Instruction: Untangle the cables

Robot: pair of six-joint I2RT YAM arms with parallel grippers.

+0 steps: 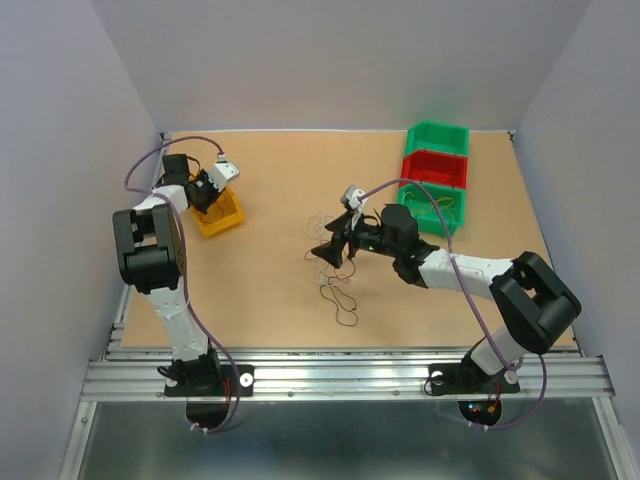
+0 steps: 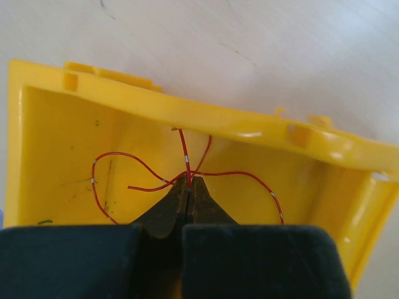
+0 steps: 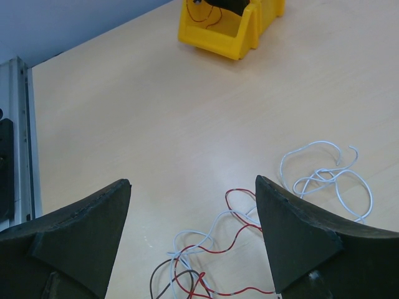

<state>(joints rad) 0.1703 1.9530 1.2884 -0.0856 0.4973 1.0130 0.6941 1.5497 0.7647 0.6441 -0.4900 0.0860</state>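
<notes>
Yellow plastic fills the left wrist view. The left gripper (image 2: 189,184) is down inside the yellow bin (image 2: 68,143), its two fingers pressed together with no gap between them. A red cable (image 2: 232,174) is pinched at their tips. It loops out on both sides of the tips across the bin's floor, and one strand runs up toward the back wall. In the top view this bin stands at the far left of the tan table (image 1: 270,190), well apart from the other bins.

The right gripper (image 3: 193,184) hangs near the middle of the table with its fingers spread wide and nothing held between them. Under it lie the other cables (image 3: 193,265): a small clump of red, white and dark strands crossing over one another on the tabletop, below the gap between the fingers. Just beside the clump, toward the right-hand finger, a white cable (image 3: 324,177) lies in loose curly loops. That finger hides the place where the two would meet, so whether it is caught in the clump cannot be told. From above, thin loops trail out from under the gripper toward the near edge.

At the far right of the table a green bin (image 1: 436,138), a red bin (image 1: 435,166) and a second green one stand in a row, touching.
</notes>
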